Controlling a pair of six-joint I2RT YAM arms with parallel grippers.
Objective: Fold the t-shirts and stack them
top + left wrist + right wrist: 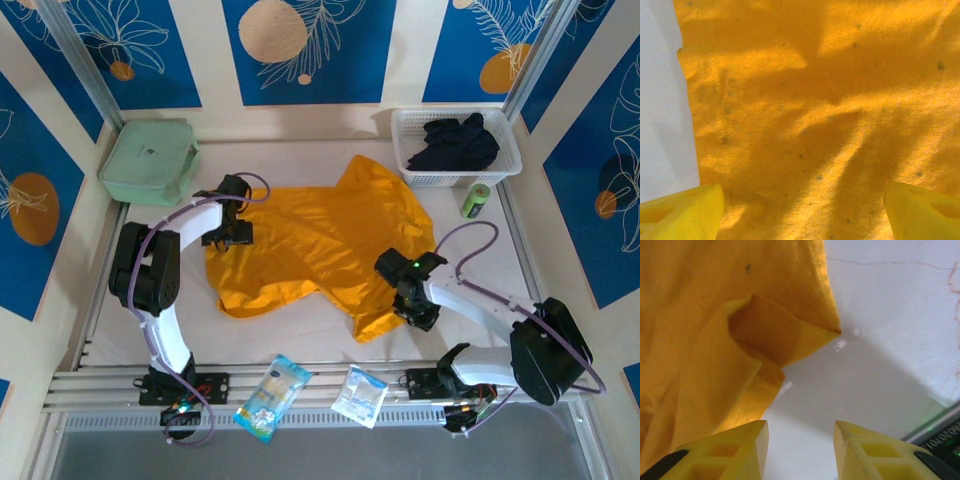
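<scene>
Robot lab cell: white table (pixel 320 340) walled by blue patterned panels (pixel 350 60).

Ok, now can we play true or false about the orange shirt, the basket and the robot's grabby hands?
1. The orange-yellow t-shirt lies unfolded on the table. True.
2. The white basket has nothing in it. False: dark clothes are piled inside.
3. The right gripper is pinching the shirt. False: its jaws stand apart with bare table between them, and the cloth lies just ahead.
4. The left gripper is open over the shirt. True.
5. The mint-green zip case sits on top of the shirt. False: it is in the far left corner, apart from the shirt.
</scene>
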